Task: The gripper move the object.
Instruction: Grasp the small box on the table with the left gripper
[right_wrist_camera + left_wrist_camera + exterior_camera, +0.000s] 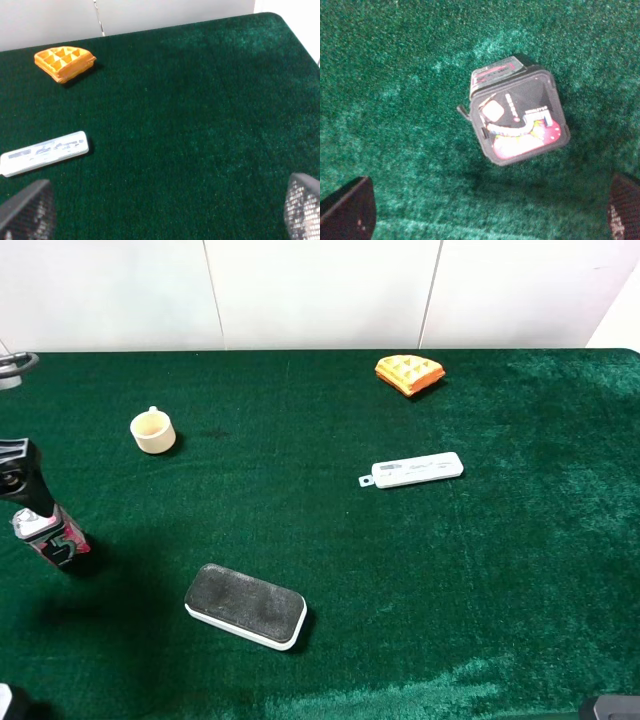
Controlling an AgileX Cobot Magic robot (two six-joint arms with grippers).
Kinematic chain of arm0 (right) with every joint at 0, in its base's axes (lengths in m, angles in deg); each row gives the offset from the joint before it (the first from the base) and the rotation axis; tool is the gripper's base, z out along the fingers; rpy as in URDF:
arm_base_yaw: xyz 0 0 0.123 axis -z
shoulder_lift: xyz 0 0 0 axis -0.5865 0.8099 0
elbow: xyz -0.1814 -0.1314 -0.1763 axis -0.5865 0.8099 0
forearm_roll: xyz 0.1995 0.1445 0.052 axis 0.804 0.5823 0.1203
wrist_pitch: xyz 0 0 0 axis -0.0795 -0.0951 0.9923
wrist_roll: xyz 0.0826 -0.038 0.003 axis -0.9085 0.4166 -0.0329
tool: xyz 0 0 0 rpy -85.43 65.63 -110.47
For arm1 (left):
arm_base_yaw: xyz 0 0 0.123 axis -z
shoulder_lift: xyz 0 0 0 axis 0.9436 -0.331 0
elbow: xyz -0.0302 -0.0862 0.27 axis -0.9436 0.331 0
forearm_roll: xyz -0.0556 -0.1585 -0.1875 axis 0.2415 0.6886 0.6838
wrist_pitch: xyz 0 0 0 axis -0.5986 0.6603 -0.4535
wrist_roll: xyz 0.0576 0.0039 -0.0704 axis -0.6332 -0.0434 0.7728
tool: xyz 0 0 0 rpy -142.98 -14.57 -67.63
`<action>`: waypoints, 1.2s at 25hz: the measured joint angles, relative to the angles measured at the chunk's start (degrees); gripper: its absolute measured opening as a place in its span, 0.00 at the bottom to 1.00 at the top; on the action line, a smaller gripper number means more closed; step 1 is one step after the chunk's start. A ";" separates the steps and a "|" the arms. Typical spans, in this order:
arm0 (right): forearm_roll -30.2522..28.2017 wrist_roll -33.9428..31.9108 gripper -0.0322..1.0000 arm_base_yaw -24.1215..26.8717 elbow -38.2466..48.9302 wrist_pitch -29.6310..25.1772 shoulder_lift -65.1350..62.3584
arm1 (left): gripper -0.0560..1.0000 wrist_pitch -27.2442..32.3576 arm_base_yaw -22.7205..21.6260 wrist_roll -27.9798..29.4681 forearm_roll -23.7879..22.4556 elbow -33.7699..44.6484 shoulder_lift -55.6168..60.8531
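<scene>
The object (56, 541) is a small dark box with a red-pink base and a large "5" on its side. It stands tilted on the green cloth at the far left. My left gripper (28, 492) hovers right over it. In the left wrist view I look down on the box's top (519, 119). My left gripper (490, 192) is open there, its fingers (347, 210) spread wide and clear of the box. My right gripper (170, 200) is open and empty over bare cloth, and only its edge (615, 708) shows at the bottom right of the high view.
A cream cup (153, 431) stands behind the box. A black-and-white oblong speaker (245, 606) lies to the box's right at the front. A white test cassette (415, 471) lies mid-table and an orange waffle (409, 373) at the back. A white wall runs behind the table.
</scene>
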 joint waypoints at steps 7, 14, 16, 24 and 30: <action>0.00 0.00 0.70 0.00 0.00 0.00 0.00 | 0.93 -4.60 0.00 1.84 0.21 0.68 -4.79; 0.00 0.00 0.70 0.00 0.00 0.00 0.00 | 0.93 -10.43 0.00 1.90 0.32 0.68 -11.48; -0.05 0.00 0.70 0.00 0.00 0.00 0.00 | 0.93 -12.18 0.00 1.95 0.72 0.68 -13.24; -0.05 0.00 0.70 0.00 0.00 0.00 0.00 | 0.93 -16.54 0.47 2.37 3.07 0.68 -18.64; -0.05 0.00 0.70 0.00 0.00 0.00 0.00 | 0.93 -18.69 2.27 3.56 3.07 0.68 -22.32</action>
